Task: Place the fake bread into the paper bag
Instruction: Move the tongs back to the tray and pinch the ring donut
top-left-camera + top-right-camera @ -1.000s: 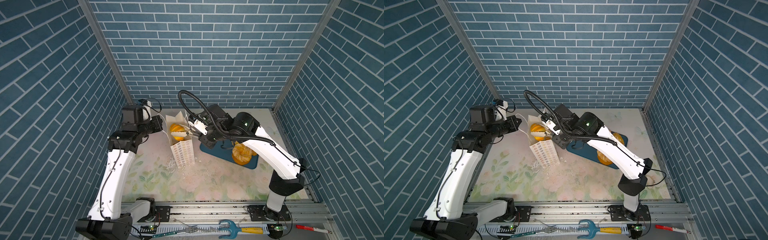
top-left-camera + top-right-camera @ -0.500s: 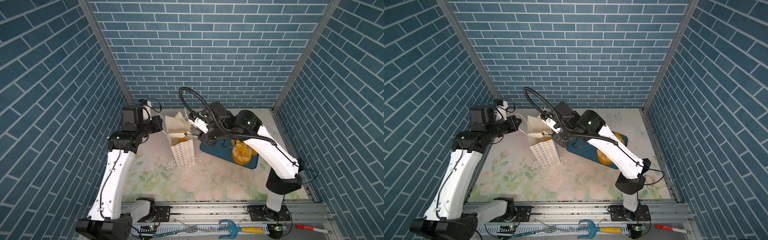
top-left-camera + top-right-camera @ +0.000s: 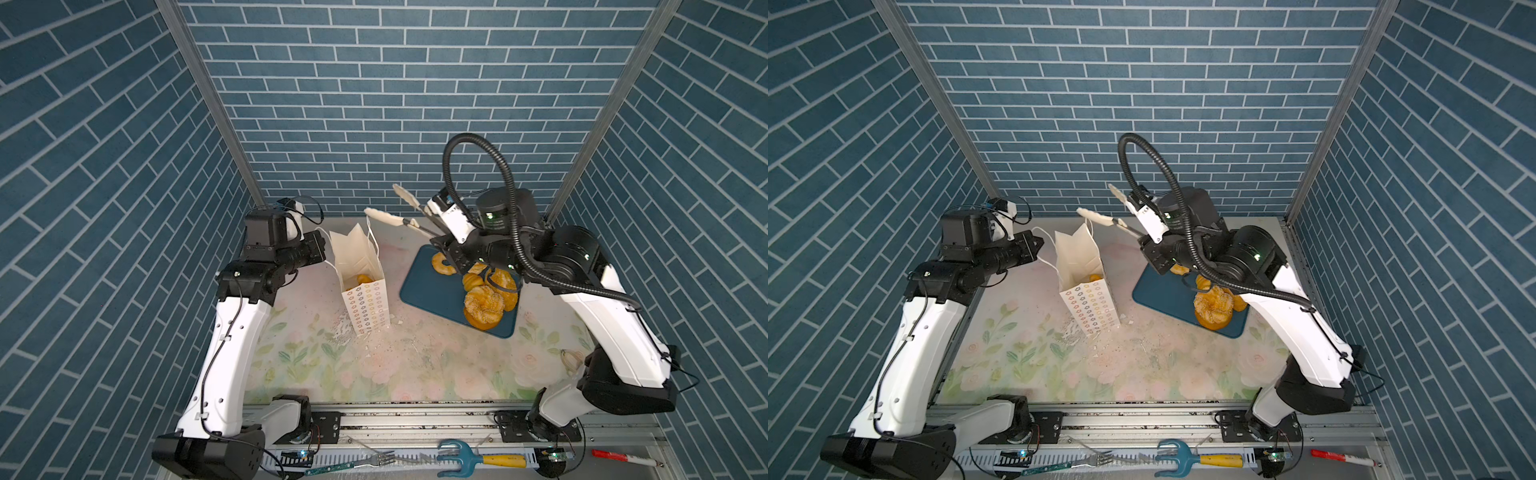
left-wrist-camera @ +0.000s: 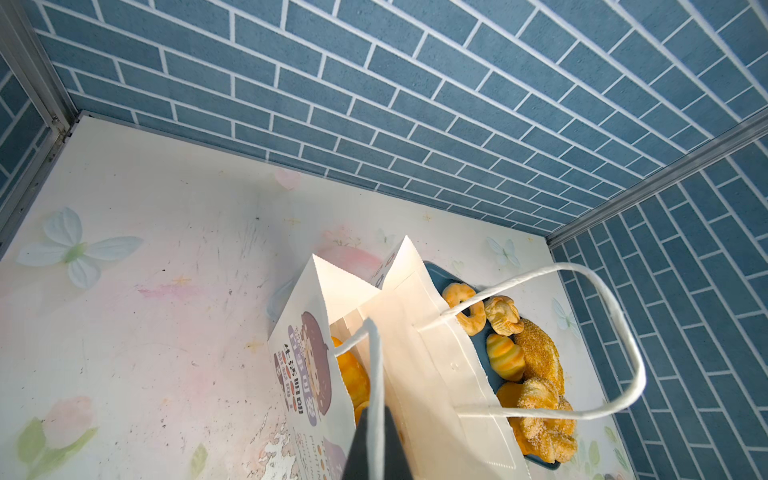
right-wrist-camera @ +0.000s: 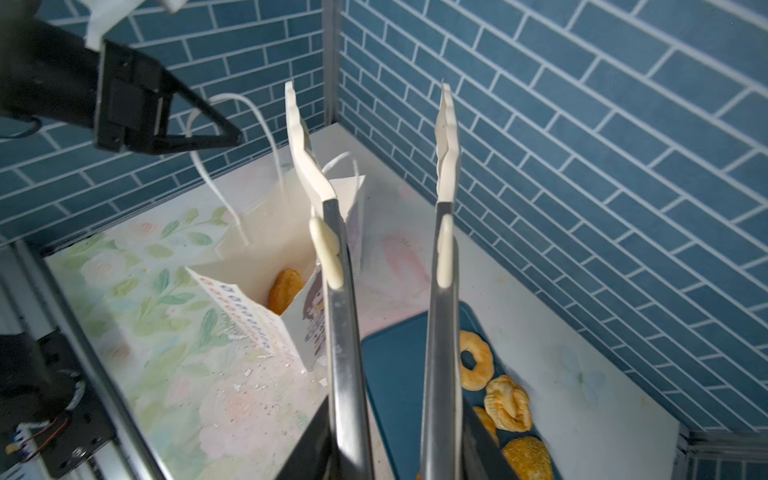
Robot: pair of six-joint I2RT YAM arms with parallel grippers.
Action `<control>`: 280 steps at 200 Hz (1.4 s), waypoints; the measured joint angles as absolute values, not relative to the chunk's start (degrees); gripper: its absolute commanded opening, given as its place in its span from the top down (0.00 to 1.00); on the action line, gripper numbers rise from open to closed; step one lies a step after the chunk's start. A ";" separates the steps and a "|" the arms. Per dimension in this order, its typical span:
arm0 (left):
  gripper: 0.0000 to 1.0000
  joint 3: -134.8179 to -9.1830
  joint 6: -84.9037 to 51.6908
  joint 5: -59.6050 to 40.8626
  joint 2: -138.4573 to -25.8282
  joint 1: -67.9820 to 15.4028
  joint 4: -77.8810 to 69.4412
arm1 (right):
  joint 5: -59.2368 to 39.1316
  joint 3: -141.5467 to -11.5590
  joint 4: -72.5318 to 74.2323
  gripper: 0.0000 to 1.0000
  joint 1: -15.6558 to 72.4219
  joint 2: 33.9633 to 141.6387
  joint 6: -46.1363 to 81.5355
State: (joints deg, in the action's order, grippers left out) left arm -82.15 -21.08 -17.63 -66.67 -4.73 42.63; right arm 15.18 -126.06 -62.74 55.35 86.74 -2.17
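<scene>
Inside the paper bag [image 3: 368,305], fake bread [image 3: 363,279] is seen (more lies on the teal tray [image 3: 428,291] beside it). The bag's cord handle [image 4: 377,374] is pinched by the left gripper [image 4: 376,415]; empty, spread tongs [image 5: 338,332] are clasped by the right gripper [image 3: 441,235] near the bag.

Teal tray [image 3: 428,286], white-tipped tongs [image 3: 391,218], fork [image 3: 374,460], blue garden rake [image 3: 478,459], red marker [image 3: 619,456]
</scene>
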 measured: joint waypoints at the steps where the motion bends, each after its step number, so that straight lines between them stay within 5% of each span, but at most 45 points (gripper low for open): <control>1: 1.00 -82.15 -21.08 -17.63 -66.67 -4.73 42.63 | 15.27 -125.95 -62.61 0.59 55.22 86.61 -2.13; 101: 1.00 -82.39 -21.08 -17.61 -67.13 -4.73 42.72 | 18.28 -112.57 -65.06 0.58 35.53 88.01 5.78; 194: 1.00 -82.48 -21.08 -17.56 -67.20 -4.73 43.00 | 6.79 -110.43 -66.59 0.58 30.89 105.73 5.04; 280: 1.00 -82.67 -21.08 -17.34 -67.57 -4.73 43.00 | 3.03 -110.37 -66.48 0.60 29.08 111.63 3.95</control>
